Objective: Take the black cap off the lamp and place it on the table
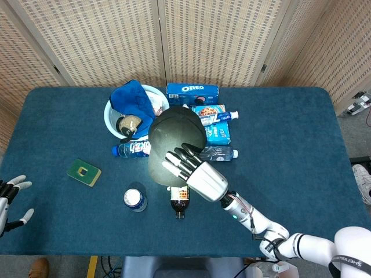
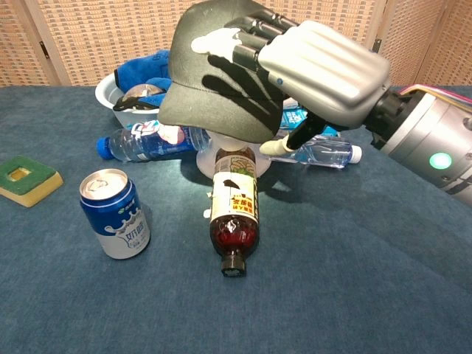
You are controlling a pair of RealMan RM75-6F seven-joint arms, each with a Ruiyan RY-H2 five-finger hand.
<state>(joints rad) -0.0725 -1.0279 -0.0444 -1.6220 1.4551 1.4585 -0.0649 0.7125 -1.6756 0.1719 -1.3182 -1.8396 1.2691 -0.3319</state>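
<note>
The blue-covered counter (image 1: 301, 139) carries a cluster of things at its middle. There the black cap (image 1: 174, 139) sits on the white lamp (image 2: 234, 153), tilted, its brim toward the robot. The right robot hand (image 1: 194, 174) lies over the cap's crown, fingers stretched across the top and thumb under the brim edge — still spread open. The left robot hand (image 1: 10, 197) hangs spread at the counter's near left edge, holding nothing. Just before the lamp lies a brown bottle (image 2: 233, 217); left of it stands a blue can (image 2: 115, 214).

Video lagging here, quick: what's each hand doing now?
Left hand: open, holding nothing.
Right hand: fingers laid over the black cap; firm grip cannot be told.
</note>
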